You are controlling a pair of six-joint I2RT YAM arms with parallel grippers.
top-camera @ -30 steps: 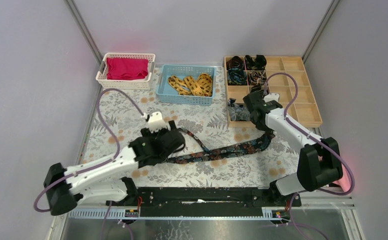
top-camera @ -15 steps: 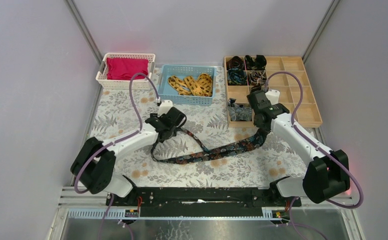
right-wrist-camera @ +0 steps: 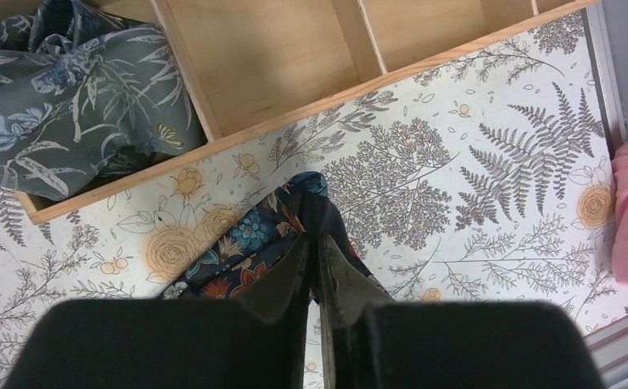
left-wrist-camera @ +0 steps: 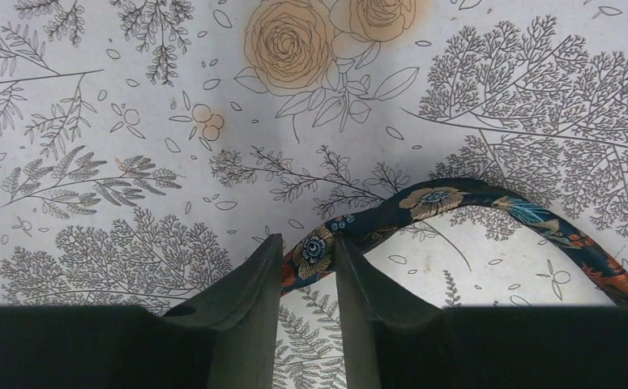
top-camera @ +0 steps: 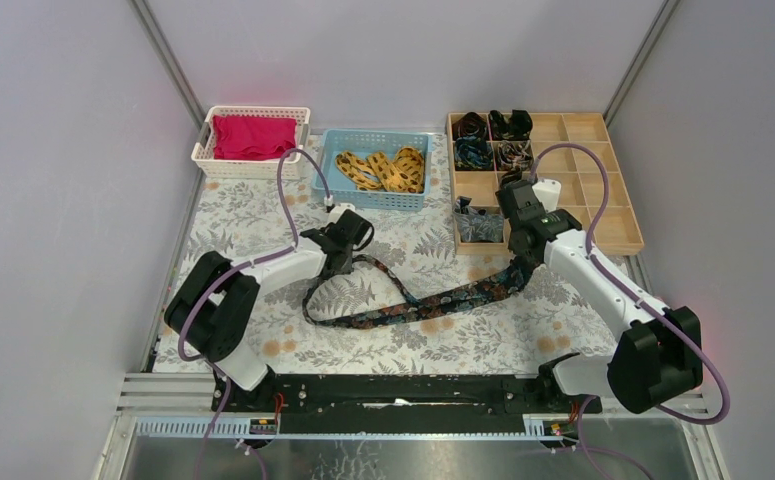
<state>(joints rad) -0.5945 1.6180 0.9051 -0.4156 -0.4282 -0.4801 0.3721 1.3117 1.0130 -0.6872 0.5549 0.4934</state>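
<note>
Reached farther, left pincer (left-wrist-camera: 309, 253), necktie (left-wrist-camera: 444, 198) loop between fingertips

1. The necktie (top-camera: 433, 303) is dark navy, patterned with orange and blue flowers.
2. It lies stretched across the surface (top-camera: 263, 230), its narrow part curving into a loop at the left, its wide end at the right.
</note>
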